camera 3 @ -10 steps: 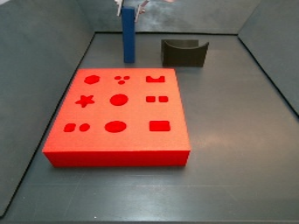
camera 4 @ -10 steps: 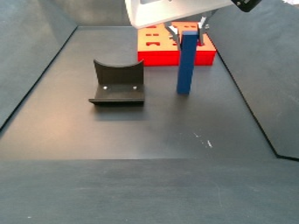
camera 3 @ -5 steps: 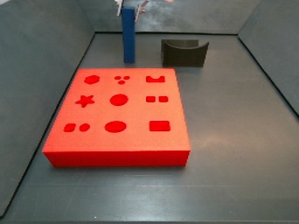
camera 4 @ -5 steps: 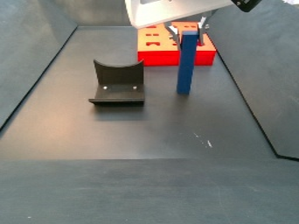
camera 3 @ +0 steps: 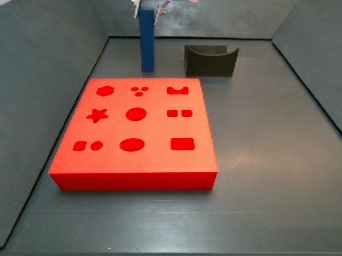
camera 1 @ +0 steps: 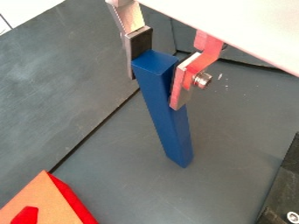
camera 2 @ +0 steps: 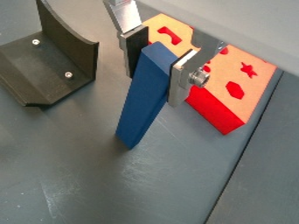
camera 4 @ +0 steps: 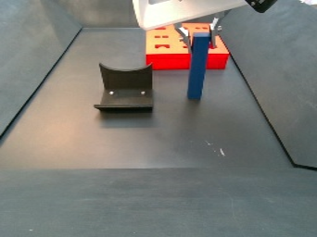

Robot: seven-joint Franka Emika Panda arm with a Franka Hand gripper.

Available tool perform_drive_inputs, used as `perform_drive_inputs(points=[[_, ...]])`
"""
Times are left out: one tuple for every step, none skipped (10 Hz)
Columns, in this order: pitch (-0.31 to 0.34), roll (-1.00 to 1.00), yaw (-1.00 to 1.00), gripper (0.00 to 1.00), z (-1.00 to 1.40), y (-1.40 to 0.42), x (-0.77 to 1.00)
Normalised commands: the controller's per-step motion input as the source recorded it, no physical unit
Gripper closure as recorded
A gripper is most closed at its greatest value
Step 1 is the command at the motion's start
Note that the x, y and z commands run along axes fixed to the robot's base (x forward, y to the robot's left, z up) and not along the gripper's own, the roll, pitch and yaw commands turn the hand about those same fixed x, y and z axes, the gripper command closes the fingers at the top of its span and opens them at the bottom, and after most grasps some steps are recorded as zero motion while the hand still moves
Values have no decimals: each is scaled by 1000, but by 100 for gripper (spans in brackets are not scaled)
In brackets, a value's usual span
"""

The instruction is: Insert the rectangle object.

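While the arm is cut off above in both side views, the gripper [camera 1: 162, 58] hangs down at a slight tilt, jaws closed on the top of the rectangle object [camera 3: 147, 45], which stands upright on the floor between the red board [camera 3: 136, 138] and the dark grey block [camera 3: 211, 59].

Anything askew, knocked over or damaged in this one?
Nothing stands out. The blue bar stands upright on the floor beside the red board, with the gripper at its top, one of the fingers on each side. The dark block sits apart, undisturbed.
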Motion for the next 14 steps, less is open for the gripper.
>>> perform_drive_inputs(points=[[-147,96,-43,100,-274,-751,803],[-60,20,0,100,-514,-563,1000],[47,0,246,100,-249,0,1000],[254,0,51,100,940,571,423],[0,0,0,100,1000,443,700],[-11,0,-86,100,1000,166,763],[6,0,-143,100,1000,-143,740],[66,-33,-171,100,1000,-451,280],[0,-59,-386,100,877,-583,-109],[-94,13,-294,100,151,-703,-263],[-3,97,-140,100,0,-643,-77],[0,77,0,100,-14,-263,0],[0,11,0,100,0,-80,0],[11,0,0,100,0,0,154]])
